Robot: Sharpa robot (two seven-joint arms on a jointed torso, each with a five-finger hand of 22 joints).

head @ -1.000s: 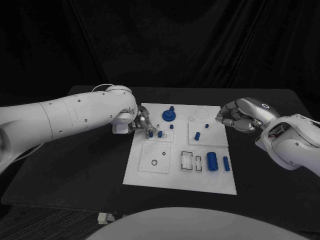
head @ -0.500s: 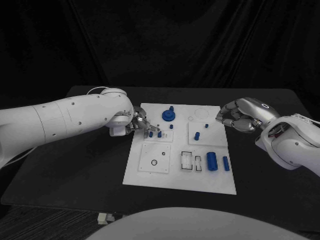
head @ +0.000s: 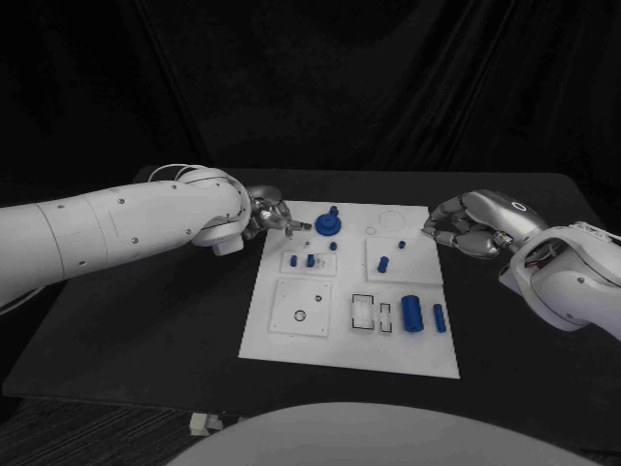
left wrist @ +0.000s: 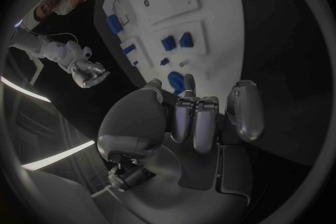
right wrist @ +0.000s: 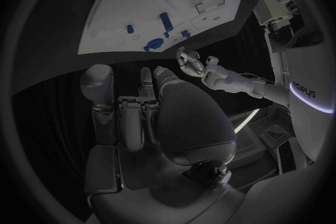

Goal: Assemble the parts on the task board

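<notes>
The white task board (head: 304,335) lies in the middle of the black table. On it are a round blue part with a peg (head: 328,225), two short blue pegs (head: 303,260), a blue peg (head: 382,263), a thick blue cylinder (head: 412,313) and a slim blue piece (head: 440,317). My left hand (head: 272,219) hovers at the board's far left corner, fingers apart and holding nothing; the left wrist view shows its fingers (left wrist: 196,120) above the round part (left wrist: 176,79). My right hand (head: 462,229) hangs curled at the board's far right edge, with nothing in it.
Empty rectangular slots (head: 363,311) and a round hole (head: 301,316) sit in the board's near half. Bare black table (head: 143,330) surrounds the board. In the right wrist view the board (right wrist: 133,3) lies beyond the right hand's fingers (right wrist: 133,117).
My left hand has lifted off the two short pegs and drawn back to the board's far left corner. The right hand has stayed in place.
</notes>
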